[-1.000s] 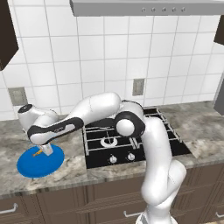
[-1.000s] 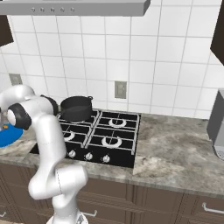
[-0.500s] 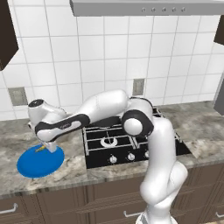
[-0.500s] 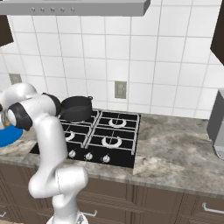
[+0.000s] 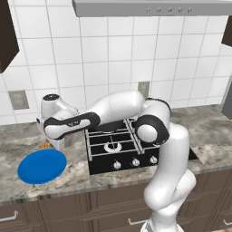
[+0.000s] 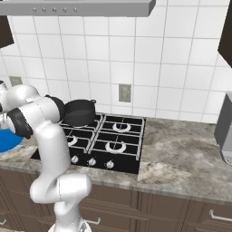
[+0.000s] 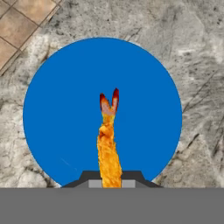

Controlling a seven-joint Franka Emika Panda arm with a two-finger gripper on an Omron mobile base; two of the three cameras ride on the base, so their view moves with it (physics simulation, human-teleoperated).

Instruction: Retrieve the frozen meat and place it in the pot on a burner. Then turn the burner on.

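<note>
In the hand view, the end effector point(image 7: 111, 179) is closed on the frozen meat point(image 7: 108, 144), an orange-brown elongated lump that rises from between the two dark tips at 6 o'clock and runs up toward the middle of the view, ending in a forked reddish tail. Behind it lies the round blue plate point(image 7: 57, 109), and the meat is seen against the plate's face; whether it touches the plate cannot be told from here. Around the plate spreads the grey mottled tabletop point(image 7: 192, 57), with a patch of tan floor tile point(image 7: 22, 22) at 10 o'clock.

In the left base view, the plate point(image 5: 42, 166) lies flat on the tabletop point(image 5: 72, 179) at 8 o'clock, and the hand hangs just above its far edge, with a small orange speck of the meat point(image 5: 44, 145) beside it. The black cooktop point(image 5: 122, 149) sits to the right of the plate, its knobs point(image 5: 135, 162) along the near edge.

In the right base view, the dark pot point(image 6: 79, 112) stands on the far left burner point(image 6: 72, 123) of the cooktop point(image 6: 104, 145), at 10 o'clock, well apart from the plate point(image 6: 7, 140). Farthest back is the white tiled wall point(image 6: 149, 72).
</note>
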